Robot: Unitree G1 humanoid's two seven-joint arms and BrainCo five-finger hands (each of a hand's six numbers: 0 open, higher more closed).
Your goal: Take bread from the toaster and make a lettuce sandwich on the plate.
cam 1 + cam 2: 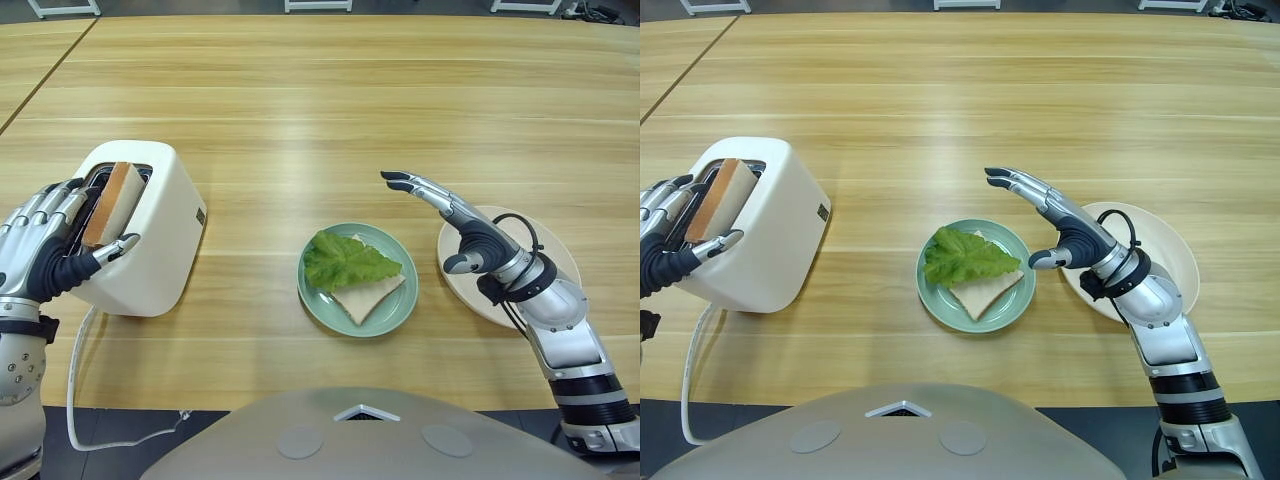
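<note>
Bread for the top of the sandwich stands on edge in the slot of the white toaster, at the robot's left, with its upper part proud of the slot. Its long edge runs from the robot's side away across the bench, so the way out is, by my judgement, straight up along the slot. The left hand is right at it, against the toaster's left and near side and touching or almost touching the slice. I cannot tell whether it has closed on the bread. This hand is by far the nearer; the right one lies well apart, across the plate.

From the slice, the green plate lies to the right and a little nearer the robot. It carries a lower slice with a lettuce leaf laid over it, so only the top slice seems wanting. The right hand hangs flat and released, holding nothing, between the green plate and a cream plate partly under its wrist.

A pale wooden bench bears everything, smooth and level. The toaster's white cord trails off the near edge. White frame legs stand beyond the far edge.
</note>
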